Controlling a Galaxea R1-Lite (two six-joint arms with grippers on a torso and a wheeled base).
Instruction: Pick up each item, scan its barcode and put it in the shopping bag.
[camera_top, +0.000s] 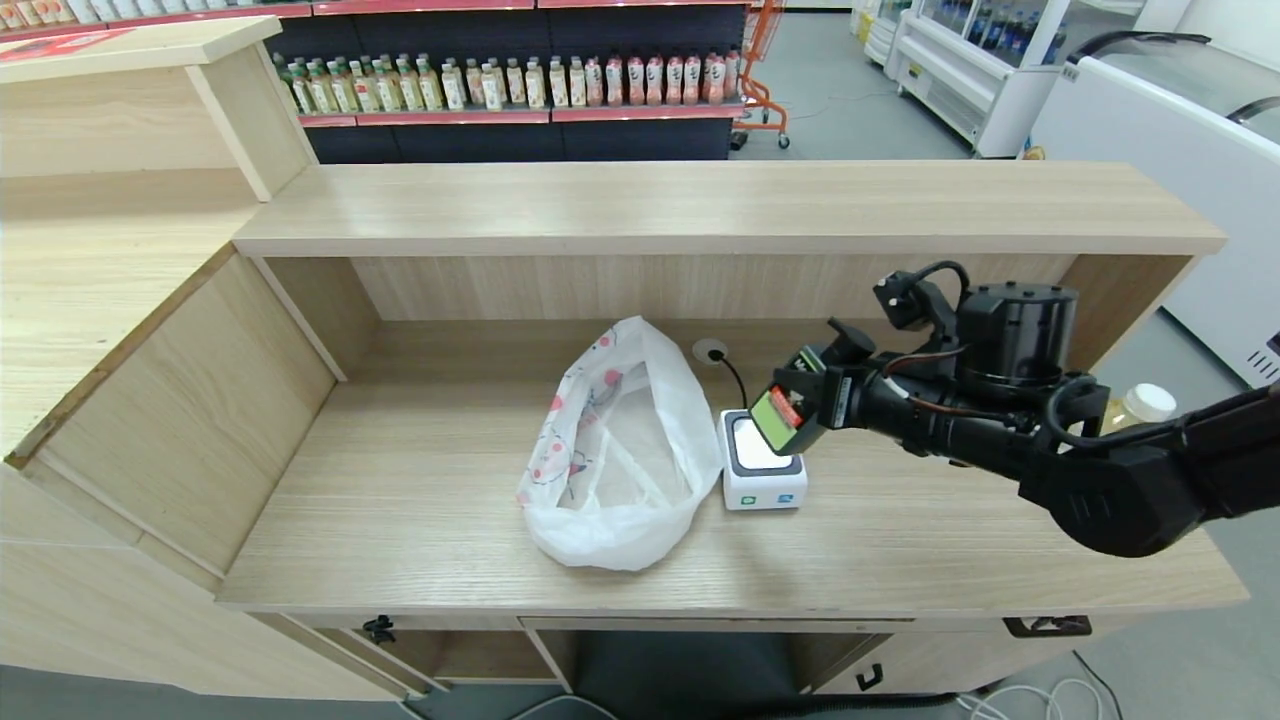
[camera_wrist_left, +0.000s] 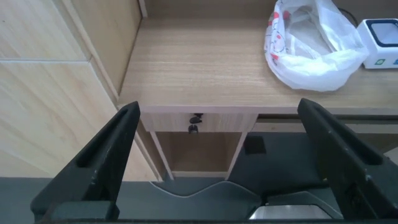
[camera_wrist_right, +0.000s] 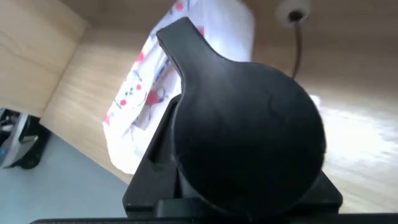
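We find the left hand (camera_wrist_left: 221, 111) off the near edge of the table (camera_top: 400, 500), its fingers spread wide with nothing between them. The white shopping bag (camera_top: 615, 450) lies open mid-table, and the scanner (camera_top: 765, 478) stands just beside it on the right. The right hand (camera_top: 792, 402) is closed on a small dark container with a green-and-red label (camera_top: 772, 420), held just above the scanner's lit face.

My right arm (camera_top: 1100, 470), right of the scanner (camera_top: 763, 472): matte black throughout, thick rounded links, one squat cylindrical joint housing. Thin black cables loop over it, and reddish-brown wires run near the wrist. Right pincer (camera_top: 790, 415): black, blocky. Left pincer (camera_wrist_left: 219, 112): two long, flat black fingers (camera_wrist_left: 106, 168), each with a shallow groove.
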